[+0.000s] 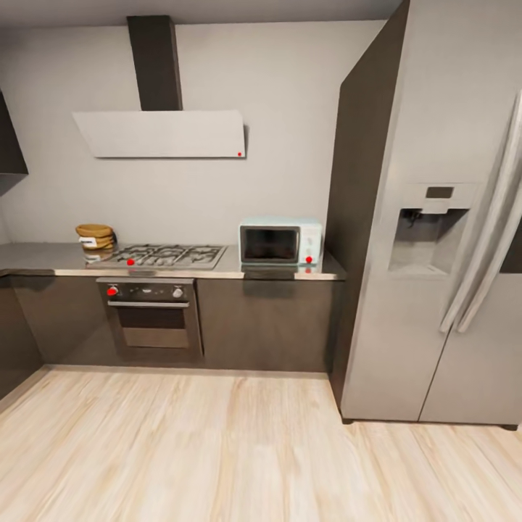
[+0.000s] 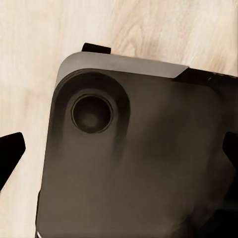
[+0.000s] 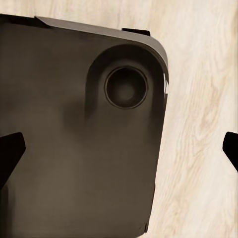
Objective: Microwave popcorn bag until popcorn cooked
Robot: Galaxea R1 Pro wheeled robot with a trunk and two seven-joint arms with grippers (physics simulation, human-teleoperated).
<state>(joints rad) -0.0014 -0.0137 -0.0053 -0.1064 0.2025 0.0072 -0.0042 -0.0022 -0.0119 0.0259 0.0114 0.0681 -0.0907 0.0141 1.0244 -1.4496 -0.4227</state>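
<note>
Against the far wall, at mid-height of the head view, the grey counter (image 1: 43,255) runs from the left edge to the tall dark panel beside the silver fridge (image 1: 442,217). The microwave (image 1: 280,243), pale mint-blue with a dark glass door, stands at the right end of that counter, just beside the panel; its door is closed, and a red dot sits low on its knob panel. Left of it lies the steel gas hob (image 1: 168,255) with its grates, and left of the hob, near the middle-left of the frame, one brown popcorn bag sits on the counter, with a white label on it too small to read. Under the hob is the built-in dark oven (image 1: 154,313), with a red dot at its left knob. Above, in the upper left, hangs the white slanted hood (image 1: 161,133) under a dark chimney. Pale wooden floor (image 1: 217,449) fills the lower part of the picture. No writing anywhere is legible.

Both wrist views look down on the robot's dark rounded base (image 2: 139,163), with a round recess near one corner, over the same pale boards. Dark fingertips (image 2: 10,153) stand at opposite edges of the left wrist picture, so those jaws are spread; the right wrist fingertips (image 3: 10,151) are spread likewise, with nothing between them.
</note>
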